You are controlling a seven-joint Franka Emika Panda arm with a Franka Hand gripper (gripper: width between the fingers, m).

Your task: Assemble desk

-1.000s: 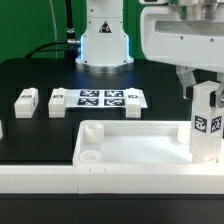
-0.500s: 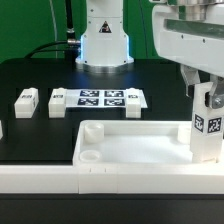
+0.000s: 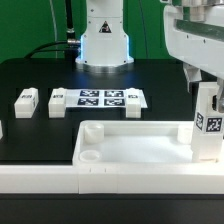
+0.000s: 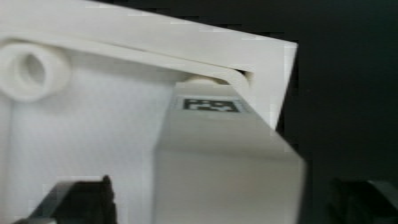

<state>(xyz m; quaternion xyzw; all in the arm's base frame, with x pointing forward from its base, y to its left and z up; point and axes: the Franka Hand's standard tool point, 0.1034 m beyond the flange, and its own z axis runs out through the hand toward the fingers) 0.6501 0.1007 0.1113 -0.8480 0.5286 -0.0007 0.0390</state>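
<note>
The white tray-like tabletop (image 3: 130, 150) lies at the front of the black table, with a round corner socket (image 3: 89, 130) at the exterior view's left. A white leg (image 3: 207, 125) carrying a square marker stands upright in the tabletop's corner at the exterior view's right. My gripper (image 3: 207, 92) hangs over the top of that leg, its jaws straddling it. In the wrist view the leg (image 4: 222, 160) rises between my dark fingers (image 4: 80, 200), with a gap showing beside it, so the gripper (image 4: 217, 205) is open. The tabletop (image 4: 89, 120) lies below.
Two loose white legs (image 3: 26, 99) (image 3: 58, 102) lie on the table at the exterior view's left, beside the marker board (image 3: 108, 98). The arm's base (image 3: 105, 40) stands at the back. A long white rail (image 3: 40, 178) runs along the front edge.
The jaws have spread apart and let go of the leg, which stays upright in its corner. The hand has turned slightly in place.
</note>
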